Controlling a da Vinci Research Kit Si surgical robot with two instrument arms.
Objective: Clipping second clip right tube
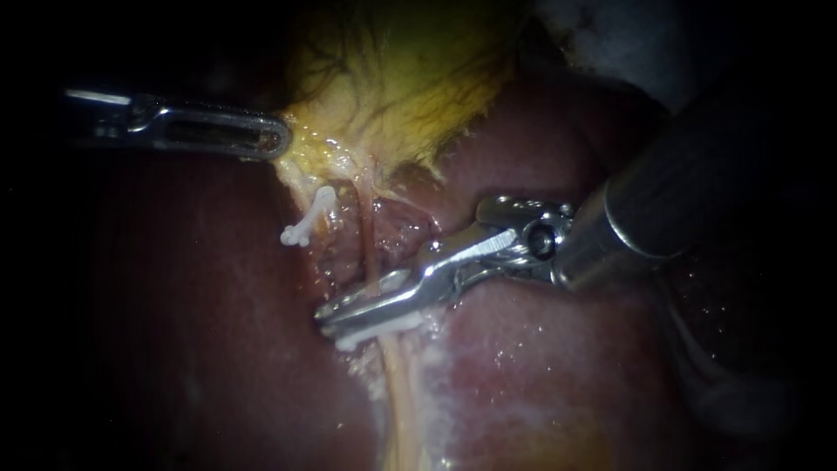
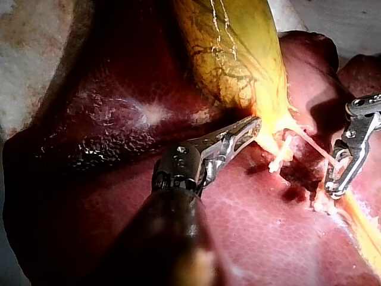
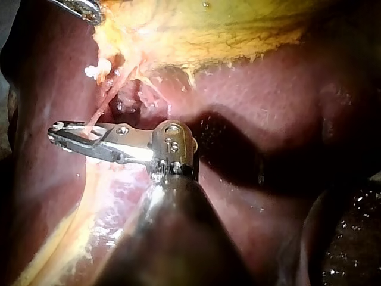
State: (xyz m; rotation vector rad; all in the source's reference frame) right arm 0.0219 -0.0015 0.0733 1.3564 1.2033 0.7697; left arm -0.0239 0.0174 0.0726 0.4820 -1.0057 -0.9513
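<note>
pretty sure this is a surgical training lab bench: bare liver point(image 2: 256, 238) and yellow gallbladder point(image 2: 232, 53) lying out in the open on some pale surface point(image 2: 24, 77)

The right tube point(image 1: 367, 237) is a thin reddish strand. It runs from the yellow gallbladder point(image 1: 392, 78) at 12 o'clock down towards 6 o'clock, and its lower stretch is paler and thicker. A white clip point(image 1: 375, 331) lies crosswise on the tube where the colour changes, pointing roughly from 8 to 2 o'clock. The clip sits inside the right instrument's point(image 1: 330, 321) end effector, which straddles the tube.
</note>
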